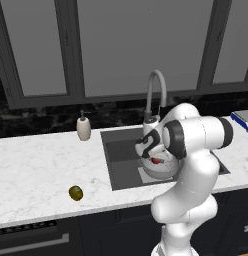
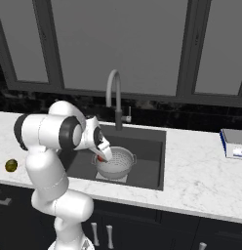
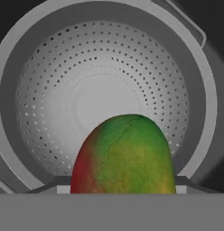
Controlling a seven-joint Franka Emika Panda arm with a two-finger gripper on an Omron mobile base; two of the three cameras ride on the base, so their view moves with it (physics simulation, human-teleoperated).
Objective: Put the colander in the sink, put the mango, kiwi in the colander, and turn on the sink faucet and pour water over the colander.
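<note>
Your gripper (image 3: 123,191) has its jaws clamped on the mango (image 3: 125,155), right above the colander (image 3: 105,97) in the sink (image 2: 150,141).

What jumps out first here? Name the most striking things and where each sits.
The white arm's hand holds a red-green mango directly above the silver colander, which sits in the dark sink. A lone kiwi lies on the marble counter left of the sink, and the gooseneck faucet arches behind it.
</note>
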